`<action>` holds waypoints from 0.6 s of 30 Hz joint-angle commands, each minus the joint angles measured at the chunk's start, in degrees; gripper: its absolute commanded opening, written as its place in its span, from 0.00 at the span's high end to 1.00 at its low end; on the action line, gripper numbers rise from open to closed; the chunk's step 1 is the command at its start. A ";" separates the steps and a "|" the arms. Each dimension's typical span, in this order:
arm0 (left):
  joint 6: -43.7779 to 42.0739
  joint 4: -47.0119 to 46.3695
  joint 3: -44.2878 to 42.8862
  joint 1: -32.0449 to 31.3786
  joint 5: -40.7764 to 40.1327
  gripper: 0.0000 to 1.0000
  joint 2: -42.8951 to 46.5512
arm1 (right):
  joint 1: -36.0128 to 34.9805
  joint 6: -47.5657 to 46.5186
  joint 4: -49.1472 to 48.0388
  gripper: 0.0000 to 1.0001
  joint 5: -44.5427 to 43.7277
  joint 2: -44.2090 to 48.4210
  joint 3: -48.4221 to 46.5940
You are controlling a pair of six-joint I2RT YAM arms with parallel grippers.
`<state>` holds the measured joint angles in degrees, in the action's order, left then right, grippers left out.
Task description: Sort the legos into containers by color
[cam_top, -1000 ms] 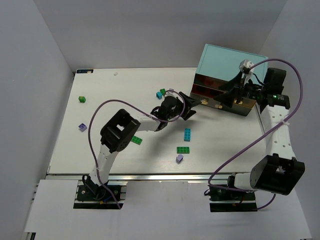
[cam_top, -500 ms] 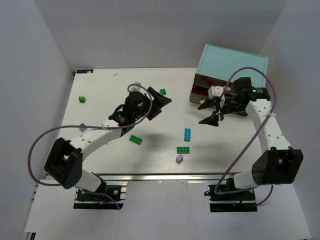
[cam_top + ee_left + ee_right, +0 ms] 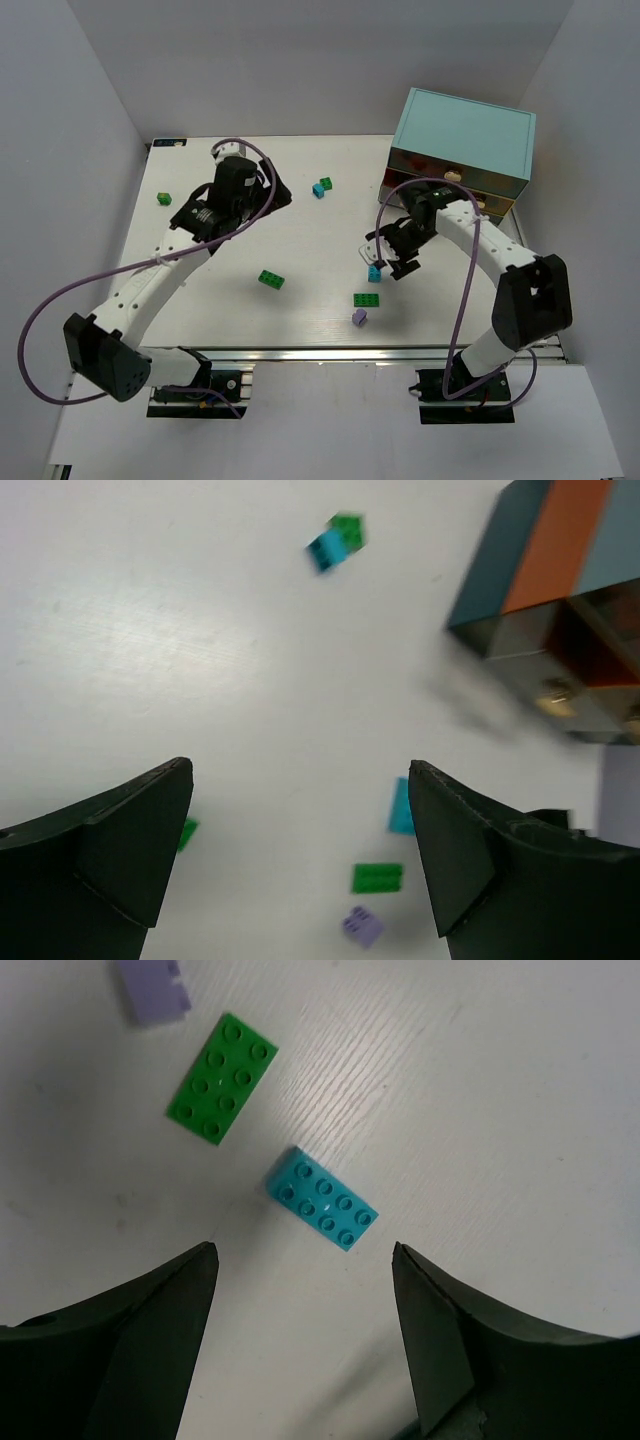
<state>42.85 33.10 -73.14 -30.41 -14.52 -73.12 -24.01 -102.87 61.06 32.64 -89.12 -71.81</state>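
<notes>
Two grippers are in view, and we find both spread wide and grasping nothing. The right gripper (image 3: 388, 262) is low over the table (image 3: 300, 230), right of centre, with its fingers still above and short of a cyan brick (image 3: 322, 1198). That brick lies flat on the table with its studs up, and in the right wrist view neither finger touches it. A green eight-stud brick (image 3: 222, 1078) lies near it but apart, with a lavender brick (image 3: 150, 988) just beyond. The left gripper (image 3: 300, 775) is raised over the far left part of the table, well apart from every brick. We note a second green brick (image 3: 271, 279) lying alone left of centre, a small green brick (image 3: 164, 198) near the left edge, and a cyan-and-green pair (image 3: 322, 187) close together toward the far side. The teal cabinet (image 3: 465, 130) stands at the far right corner, its drawers (image 3: 450, 185) facing the arms. We cannot tell whether any drawer is pulled out.
</notes>
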 commanded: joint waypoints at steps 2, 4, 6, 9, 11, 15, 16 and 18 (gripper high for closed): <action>-5.15 14.36 -0.16 1.76 2.74 0.02 -2.82 | -1.74 -14.45 -3.13 0.24 -10.74 -2.45 0.88; -4.88 13.22 1.85 2.46 4.84 0.02 -1.94 | -2.79 -17.00 -4.53 0.24 -12.86 -3.86 1.15; -4.53 11.82 3.18 3.60 6.17 0.02 -0.18 | -3.76 -18.06 -6.29 0.25 -15.67 -5.97 1.23; -4.27 11.90 4.94 4.13 7.14 0.02 1.49 | -4.46 -19.47 -8.67 0.25 -16.56 -8.26 0.62; -4.00 12.34 5.90 4.75 7.49 0.02 2.02 | -5.08 -20.35 -8.15 0.25 -16.65 -9.93 -0.43; -3.56 12.60 7.57 5.89 8.02 0.02 3.68 | -6.57 -22.64 -9.02 0.24 -18.14 -11.34 0.97; -3.30 12.51 7.84 5.89 8.11 0.02 4.04 | -7.19 -23.07 -9.29 0.24 -18.23 -11.77 1.49; -3.12 12.60 8.54 6.50 8.28 0.02 4.65 | -7.45 -23.34 -9.64 0.24 -18.23 -12.39 1.76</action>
<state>39.46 45.39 -65.56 -24.80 -7.42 -71.00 -30.63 -112.71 52.05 15.90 -100.90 -70.61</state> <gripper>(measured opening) 0.979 0.758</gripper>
